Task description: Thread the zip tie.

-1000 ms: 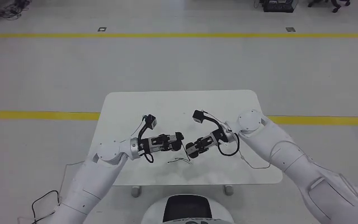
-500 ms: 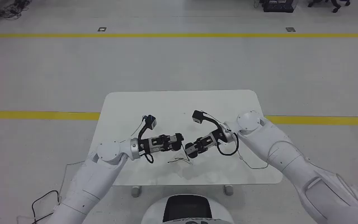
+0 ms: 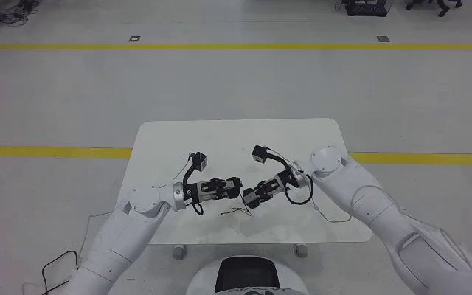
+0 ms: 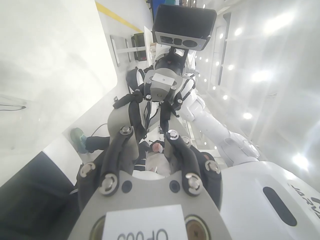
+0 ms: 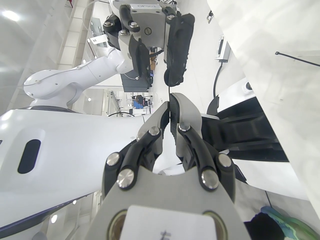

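A thin black zip tie (image 5: 169,96) is pinched at the tips of my right gripper (image 5: 169,107), which is shut on it. Its strand runs straight across to my left gripper (image 5: 160,79) and lies against the inner face of one black finger (image 5: 178,51). The left gripper's jaws stand apart with a gap between them. In the top view the left gripper (image 3: 236,186) and right gripper (image 3: 250,195) meet tip to tip above the table's front middle. In the left wrist view the left gripper (image 4: 147,112) faces the right gripper head on.
Loose black zip ties (image 3: 237,212) lie on the white table (image 3: 221,140) just below the grippers, near its front edge. One of them (image 5: 297,59) lies flat, and its end (image 4: 13,107) appears in the left wrist view.
The two grippers have drawn slightly closer together. The loose ties on the table have not moved.
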`<state>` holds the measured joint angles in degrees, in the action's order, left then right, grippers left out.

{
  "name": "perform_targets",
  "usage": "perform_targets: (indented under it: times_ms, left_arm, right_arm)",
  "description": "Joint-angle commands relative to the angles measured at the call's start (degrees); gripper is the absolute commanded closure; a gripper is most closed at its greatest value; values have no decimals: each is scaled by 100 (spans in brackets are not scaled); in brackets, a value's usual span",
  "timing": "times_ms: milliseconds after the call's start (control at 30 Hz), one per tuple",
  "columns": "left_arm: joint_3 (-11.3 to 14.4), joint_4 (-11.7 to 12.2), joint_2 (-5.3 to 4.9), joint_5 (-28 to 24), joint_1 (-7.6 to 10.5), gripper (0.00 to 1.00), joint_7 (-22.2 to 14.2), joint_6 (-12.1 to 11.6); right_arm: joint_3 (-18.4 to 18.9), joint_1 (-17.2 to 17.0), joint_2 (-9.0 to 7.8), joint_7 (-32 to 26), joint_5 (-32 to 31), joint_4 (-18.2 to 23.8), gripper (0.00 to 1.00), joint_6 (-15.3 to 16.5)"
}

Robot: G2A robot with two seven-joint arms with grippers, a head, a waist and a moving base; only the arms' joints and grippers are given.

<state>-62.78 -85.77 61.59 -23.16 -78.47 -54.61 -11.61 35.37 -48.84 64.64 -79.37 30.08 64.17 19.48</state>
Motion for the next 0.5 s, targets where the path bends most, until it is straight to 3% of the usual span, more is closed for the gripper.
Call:
perform_targets:
  times_ms: [0,200,467]
  left_arm:
    - [12,3,-6,-9,7,84,2,-1]
    - [51,14,-22,-31,25,85,16,-17]
    - [87,22,-45,-64,41,95,29,-33]
  right_arm:
    - [24,-12,9,1,-26,0,100,0]
    - [106,-52,29,1,-102,11,100,0]
    - [183,-100,48,-27,-155,41,100,0]
